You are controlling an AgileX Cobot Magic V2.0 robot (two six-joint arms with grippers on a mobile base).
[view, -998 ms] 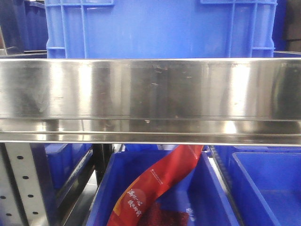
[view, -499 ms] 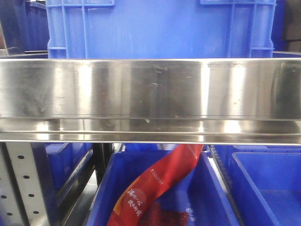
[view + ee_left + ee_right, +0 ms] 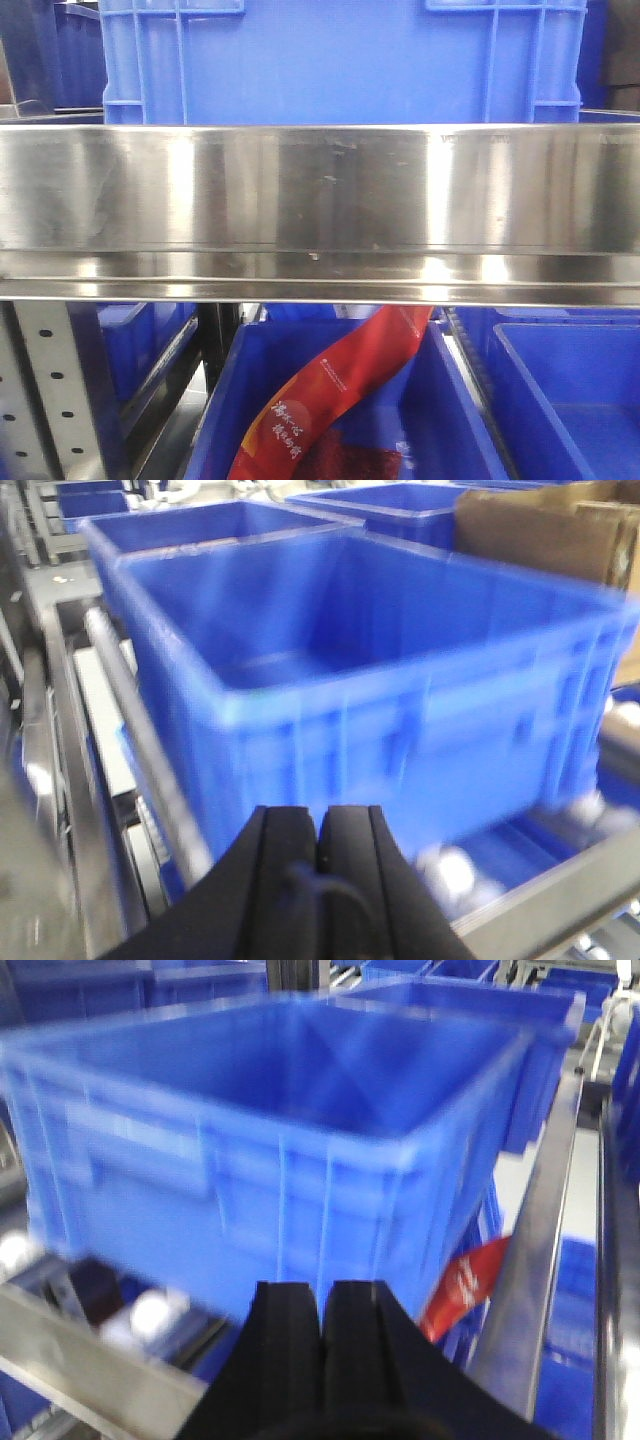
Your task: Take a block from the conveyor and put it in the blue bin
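Stainless rail (image 3: 320,200) fronts the blue bin (image 3: 340,60). We find left gripper (image 3: 320,830) and right gripper (image 3: 322,1305) pressed together, empty, before it. We see no block.

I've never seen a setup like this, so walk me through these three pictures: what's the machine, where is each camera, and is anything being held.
It is a two-armed robot. The front camera faces a shiny steel rail, with a big blue bin behind it and a red packet in a lower bin. The other two cameras sit on the wrists. Each looks past its black tool, the left tool and the right tool, toward the bin. Both tools are shut and hold nothing. No block or conveyor belt shows.
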